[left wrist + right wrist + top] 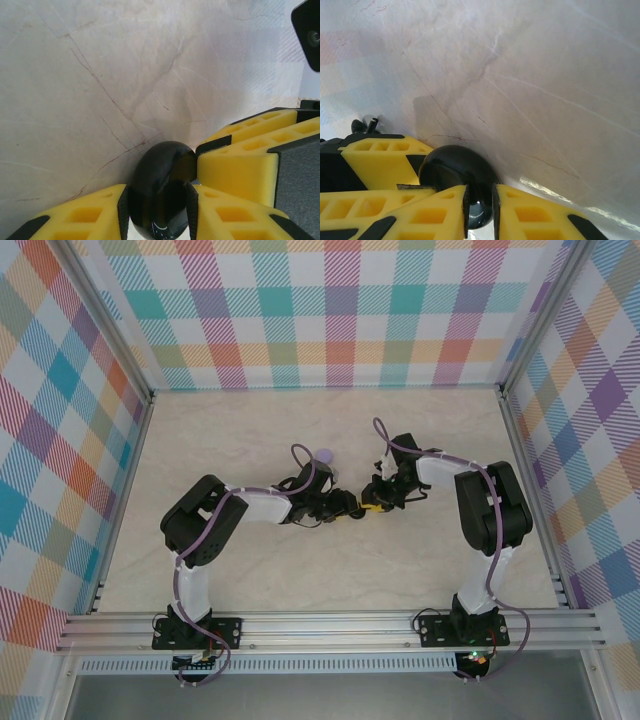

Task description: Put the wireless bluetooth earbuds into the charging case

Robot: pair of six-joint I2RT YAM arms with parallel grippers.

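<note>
A glossy black round charging case (pixel 162 167) is held off the marble table between both grippers. My left gripper (pixel 157 202) is closing on its body, one pad on each side. My right gripper (pixel 479 207) is shut on a thinner edge of the same case (pixel 451 167). The right gripper's yellow fingers (pixel 240 170) press in from the right in the left wrist view, and the left gripper's fingers (pixel 380 160) show at the left in the right wrist view. From above, the left gripper (pixel 350 506) and right gripper (pixel 378 498) meet mid-table. The earbuds are out of view.
A lavender round disc (pixel 323 454) lies just behind the left wrist. The marble table (pixel 300 570) is boxed in by checkered walls at the back and both sides, with an aluminium rail along the near edge.
</note>
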